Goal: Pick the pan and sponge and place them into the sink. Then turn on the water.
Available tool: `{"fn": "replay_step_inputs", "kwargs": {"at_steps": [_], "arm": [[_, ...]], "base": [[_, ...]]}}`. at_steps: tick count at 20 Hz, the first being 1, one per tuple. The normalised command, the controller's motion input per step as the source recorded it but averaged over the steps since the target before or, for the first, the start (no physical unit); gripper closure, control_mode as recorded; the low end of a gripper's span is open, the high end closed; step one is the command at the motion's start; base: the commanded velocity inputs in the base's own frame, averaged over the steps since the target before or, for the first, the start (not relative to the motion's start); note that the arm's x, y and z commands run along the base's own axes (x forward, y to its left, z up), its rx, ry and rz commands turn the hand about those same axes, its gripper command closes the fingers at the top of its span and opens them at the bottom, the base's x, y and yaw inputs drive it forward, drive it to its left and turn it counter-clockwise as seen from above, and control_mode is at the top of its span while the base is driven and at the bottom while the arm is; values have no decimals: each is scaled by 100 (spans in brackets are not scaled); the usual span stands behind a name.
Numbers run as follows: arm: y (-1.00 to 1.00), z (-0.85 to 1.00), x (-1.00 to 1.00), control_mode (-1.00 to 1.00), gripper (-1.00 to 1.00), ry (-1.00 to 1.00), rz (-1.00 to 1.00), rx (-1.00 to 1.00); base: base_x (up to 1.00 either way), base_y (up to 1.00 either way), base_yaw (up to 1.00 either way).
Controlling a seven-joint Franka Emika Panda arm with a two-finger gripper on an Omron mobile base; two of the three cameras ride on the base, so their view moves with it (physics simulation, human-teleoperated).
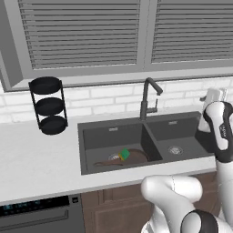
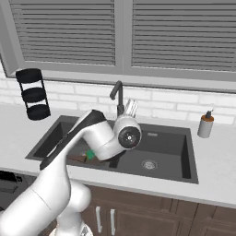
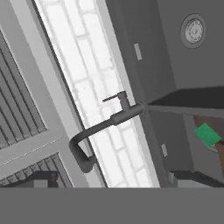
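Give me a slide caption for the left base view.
Pan and sponge lie in the sink's left bowl; faucet dry.

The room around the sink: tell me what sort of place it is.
A rendered home kitchen, by the look of it: a dark double-bowl sink with a gooseneck faucet set in a white counter, a white brick backsplash under shuttered windows, and an oven below.

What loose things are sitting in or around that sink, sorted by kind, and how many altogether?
Pan: 1, in the left bowl of the sink
Sponge: 1, on the pan
Black three-tier rack: 1, on the counter
Soap dispenser: 1, on the counter
Total: 4
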Motion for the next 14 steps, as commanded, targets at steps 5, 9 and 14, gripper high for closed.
{"fn": "replay_step_inputs", "kwargs": {"at_steps": [5,9,14], "arm": [[-48,-26,51,-100,-100,23,-9,38],[-32,-31,49,-100,-100,11,-9,33],[-12,-42,49,-100,-100,1,-7,23]], "base": [[0,0,0],[0,0,0],[0,0,0]]}}
